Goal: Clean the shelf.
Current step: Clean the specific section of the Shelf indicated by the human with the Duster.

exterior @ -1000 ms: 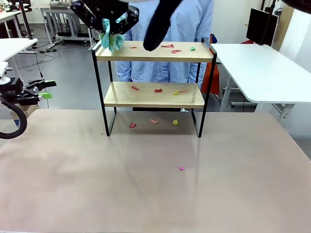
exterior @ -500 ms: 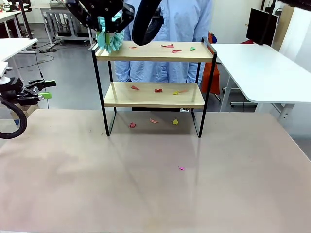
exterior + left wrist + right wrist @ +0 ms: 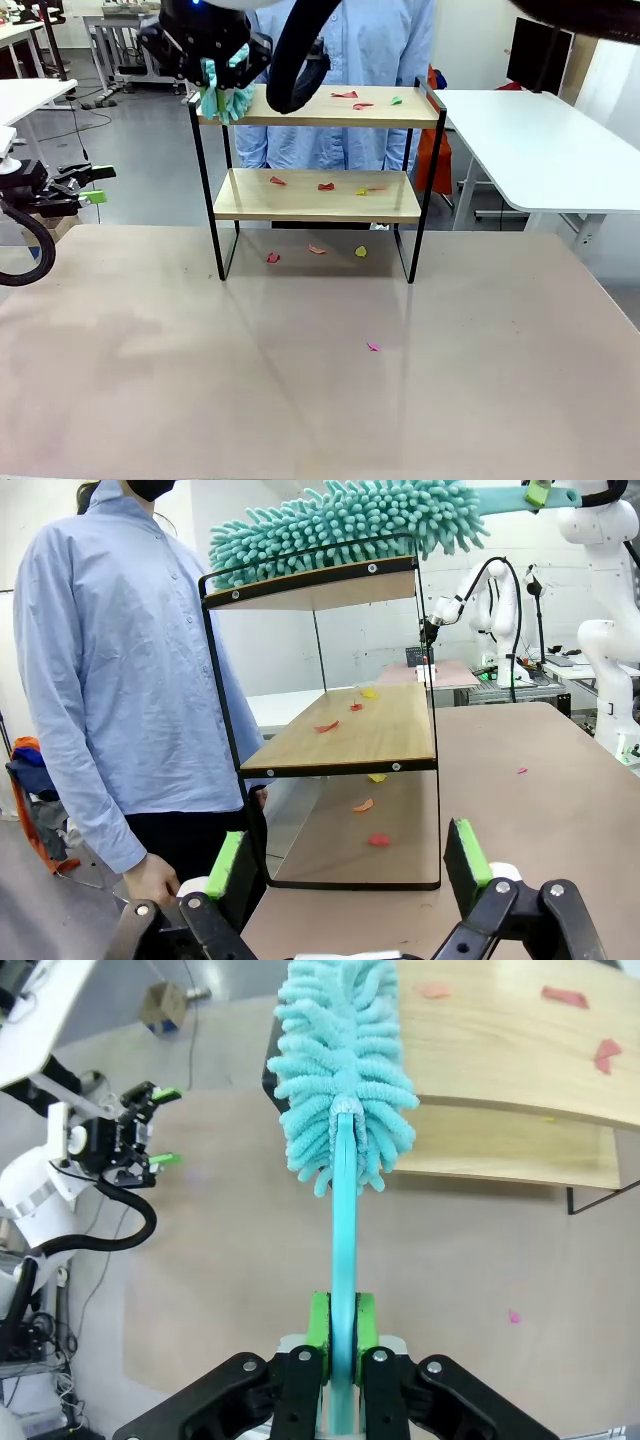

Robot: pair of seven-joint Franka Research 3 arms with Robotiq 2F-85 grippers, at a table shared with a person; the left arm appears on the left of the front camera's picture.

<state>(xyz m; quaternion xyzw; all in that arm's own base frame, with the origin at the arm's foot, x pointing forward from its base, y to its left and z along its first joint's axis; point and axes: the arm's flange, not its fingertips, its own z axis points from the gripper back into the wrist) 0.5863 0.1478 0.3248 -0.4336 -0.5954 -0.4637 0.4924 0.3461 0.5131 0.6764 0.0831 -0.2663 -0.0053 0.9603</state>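
Note:
The shelf (image 3: 318, 108) stands mid-table, with two wooden boards in a black frame. Paper scraps (image 3: 345, 95) lie on its top board, and more scraps (image 3: 326, 186) on the lower one. My right gripper (image 3: 222, 62) reaches in from above and is shut on the handle of a teal duster (image 3: 226, 98). The duster's fluffy head rests on the left end of the top board (image 3: 500, 1050). In the right wrist view my right gripper (image 3: 340, 1332) clamps the duster (image 3: 345, 1070) by its handle. My left gripper (image 3: 345, 860) stands open, off the shelf's (image 3: 340, 740) left end, holding nothing.
A person in a blue shirt (image 3: 350, 50) stands right behind the shelf, one hand (image 3: 155, 875) hanging low. Scraps lie on the table under the shelf (image 3: 316, 249), and a pink one (image 3: 373, 347) lies nearer me. White tables (image 3: 540, 140) flank the scene.
My right gripper has shifted slightly left and the duster head has sunk onto the left end of the top board. The left arm has not moved.

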